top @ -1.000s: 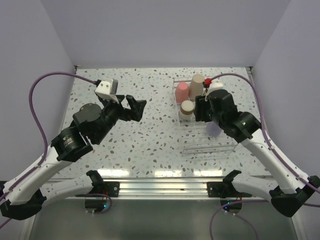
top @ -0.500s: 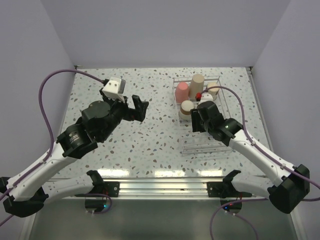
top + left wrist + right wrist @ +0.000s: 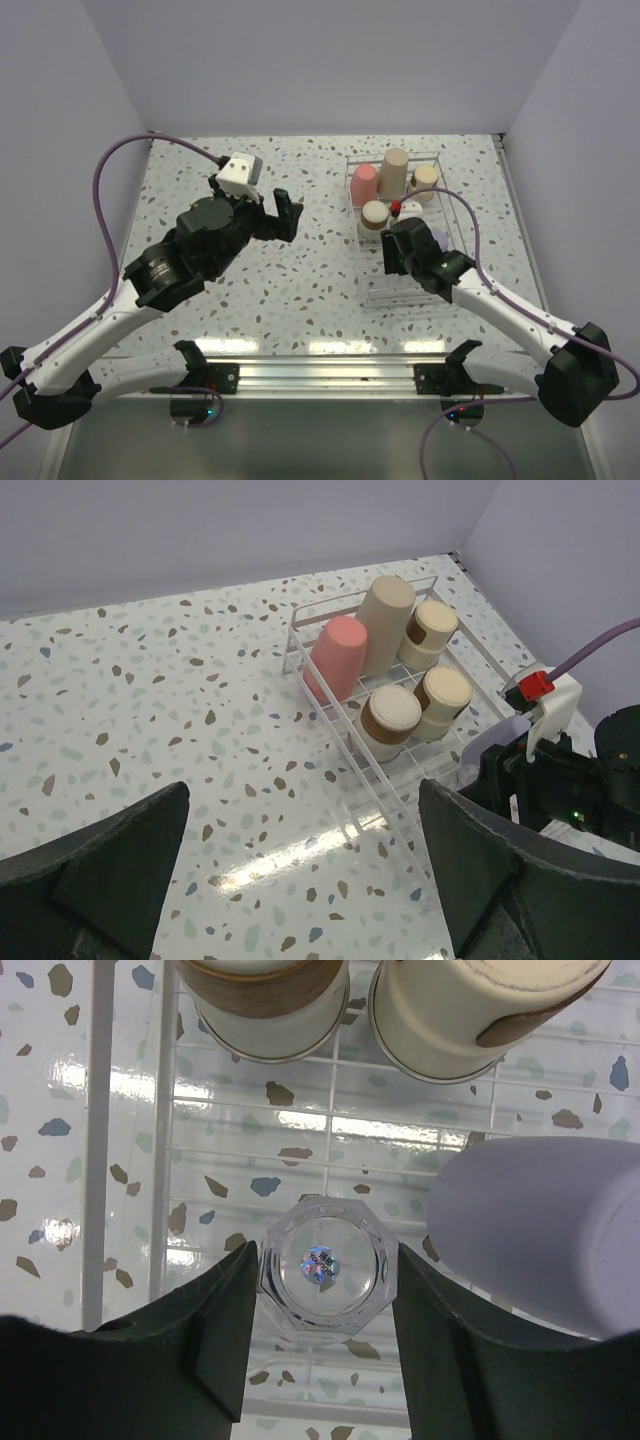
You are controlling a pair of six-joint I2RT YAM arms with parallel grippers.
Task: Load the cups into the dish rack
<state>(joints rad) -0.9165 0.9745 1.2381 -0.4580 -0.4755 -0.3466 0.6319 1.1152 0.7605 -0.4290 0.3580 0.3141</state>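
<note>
Clear cup [image 3: 322, 1265] sits mouth-down, presumably to drain, in the rack [image 3: 100, 1110] beside the lavender cup [image 3: 540, 1230], right hand [image 3: 324, 1256] bracketing it too closely to tell grip from release; left hand [image 3: 300, 810] hangs spread and empty above the desk [image 3: 150, 680].

pink cup [image 3: 335, 658], tan cup [image 3: 385, 620], three beige cups [image 3: 388, 720], lavender cup [image 3: 540, 1230], clear cup [image 3: 323, 1280], in white rack [image 3: 415, 288]

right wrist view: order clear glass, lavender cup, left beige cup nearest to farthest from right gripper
1. clear glass, between the fingers
2. lavender cup, to the right
3. left beige cup, top left
</note>
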